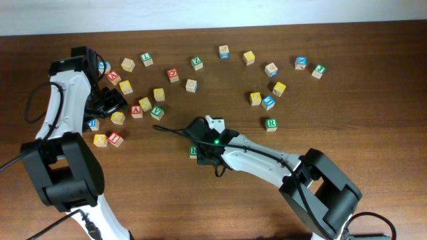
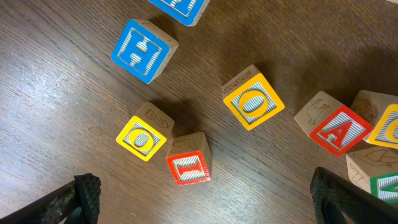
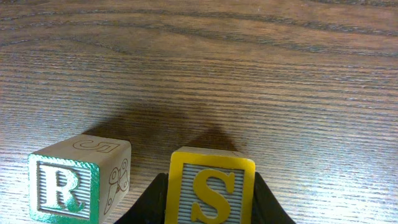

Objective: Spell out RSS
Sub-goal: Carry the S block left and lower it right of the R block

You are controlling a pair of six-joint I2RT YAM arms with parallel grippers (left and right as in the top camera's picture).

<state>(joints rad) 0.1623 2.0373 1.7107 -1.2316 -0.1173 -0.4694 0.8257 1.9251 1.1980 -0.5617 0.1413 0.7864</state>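
- Your right fingers are set narrow, one dark finger against each side of the S cube, and no gap shows on either side.
- The S cube stands upright on the surface with its letter face towards the wrist camera. It throws a soft shadow behind it.
- The R cube stands just beside the left-hand finger, outside the grip and apart from the S cube. From your right wrist view the two read R, then S, in one row.
- In the overhead view this pair sits near the middle of the surface, mostly hidden under the right arm.
- Both cubes are small and square-edged, of pale wood with slightly rounded corners.
- The S face has a glossy yellow border, a finely ribbed grey-blue panel and a raised yellow S.
- The R face has a shiny green border and a ribbed white letter. Its bare wooden side and top carry thin engraved line drawings.
- The surface is dark brown wood with long, fine grain lines and a matt sheen.
- Your left fingers stand wide apart with nothing between them. Their black tips look coarse and grainy.
- Ahead of them lie a blue H cube, a yellow O cube, a red I cube and a red A cube.
- Other yellow-faced cubes lie scattered across the surface, but you cannot read their letters from overhead.
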